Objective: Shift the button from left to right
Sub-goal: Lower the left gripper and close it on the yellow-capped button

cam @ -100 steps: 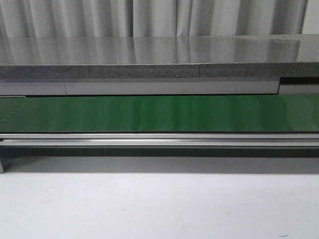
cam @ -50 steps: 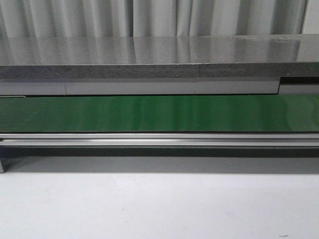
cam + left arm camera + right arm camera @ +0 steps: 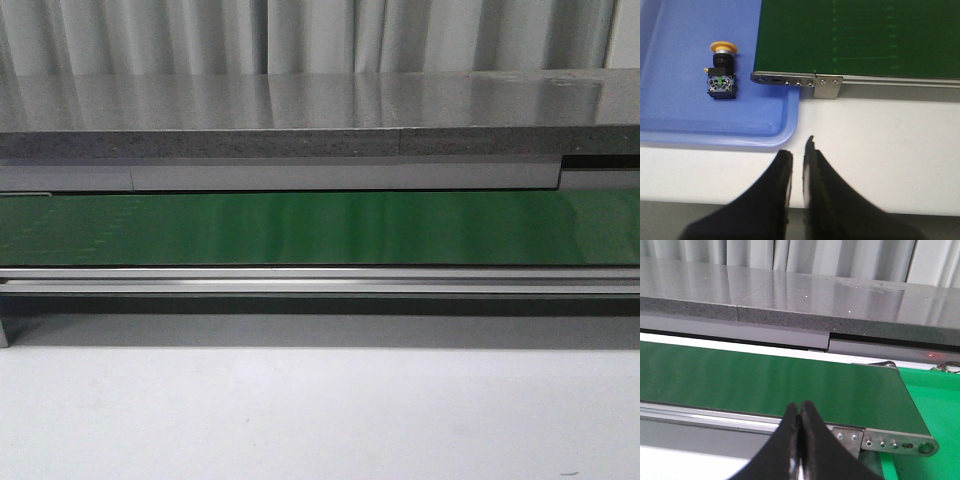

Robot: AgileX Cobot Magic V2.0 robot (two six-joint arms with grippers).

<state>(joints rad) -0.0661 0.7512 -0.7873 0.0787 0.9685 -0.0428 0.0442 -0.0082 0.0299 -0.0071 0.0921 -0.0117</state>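
Observation:
The button (image 3: 721, 70) shows only in the left wrist view. It has a yellow-orange cap on a dark block body with a green mark, and it lies on its side in a blue tray (image 3: 670, 120), beside the end of the green conveyor belt (image 3: 860, 35). My left gripper (image 3: 798, 147) hovers over the white table just outside the tray's corner, apart from the button. Its jaws are empty with only a narrow slit between them. My right gripper (image 3: 799, 407) is shut and empty in front of the belt's other end. Neither gripper shows in the front view.
The green belt (image 3: 320, 228) runs across the front view on a metal frame (image 3: 320, 280), with a grey stone counter (image 3: 300, 110) behind and the white table (image 3: 320, 410) in front. A bright green surface (image 3: 935, 390) lies past the belt's right end.

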